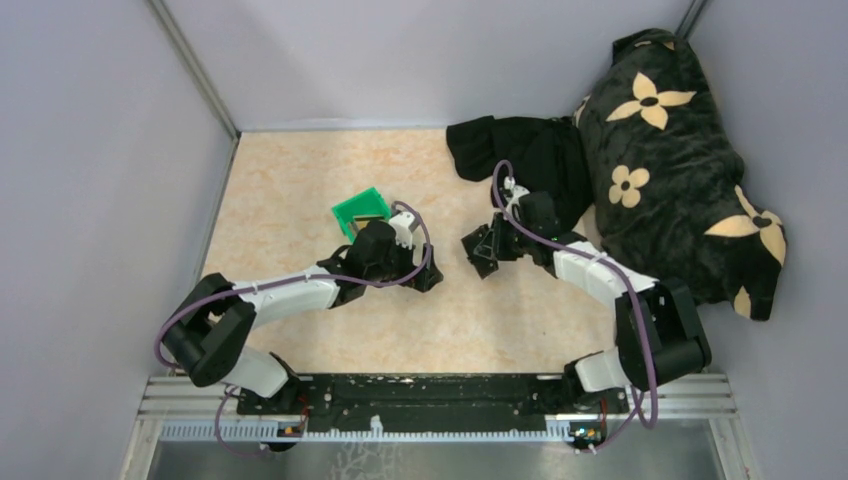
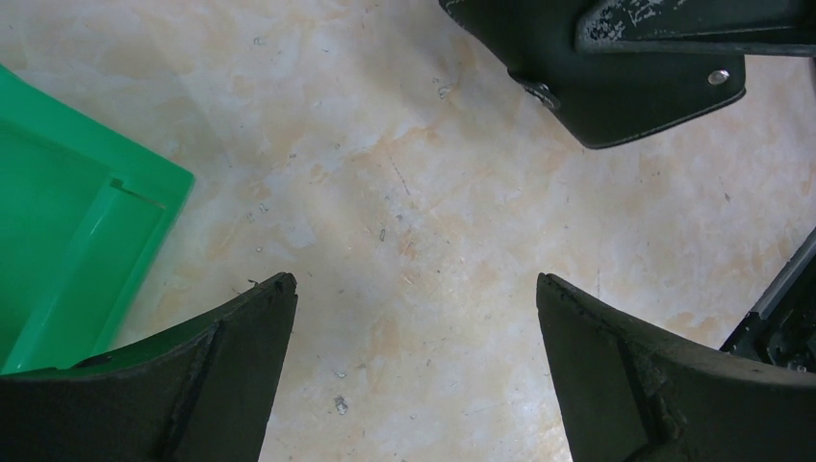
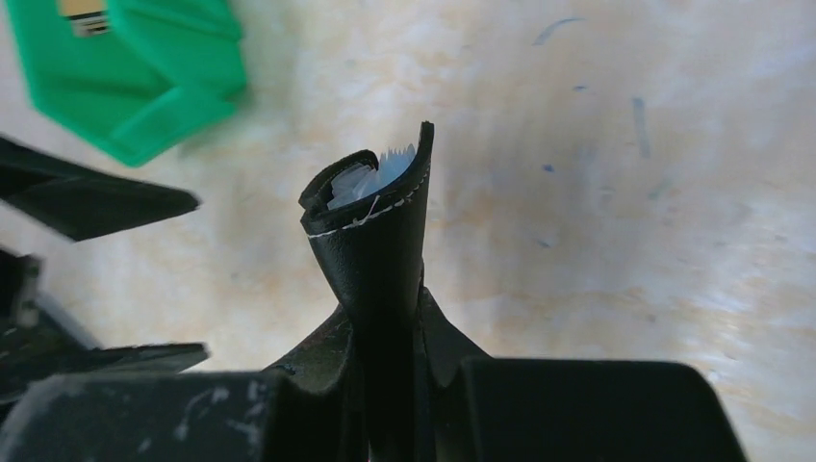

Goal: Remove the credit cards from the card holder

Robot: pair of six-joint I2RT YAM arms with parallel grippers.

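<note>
Plain grey walls (image 1: 90,150) are closing me in on three sides — a beige marbled tabletop (image 1: 290,180) is spreading ahead, and a black flowered cushion (image 1: 690,190) is slumping at two o'clock beside a black cloth (image 1: 530,150).

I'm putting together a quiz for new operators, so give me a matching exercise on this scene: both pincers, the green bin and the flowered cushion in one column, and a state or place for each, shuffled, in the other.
Column one
1. left pincer
2. right pincer
3. green bin
4. flowered cushion

Column two
A. in the far right corner of the table
B. shut on the card holder
C. open, over bare table
D. on the table, right beside the left pincer

Pairs: 1-C, 2-B, 3-D, 4-A
</note>
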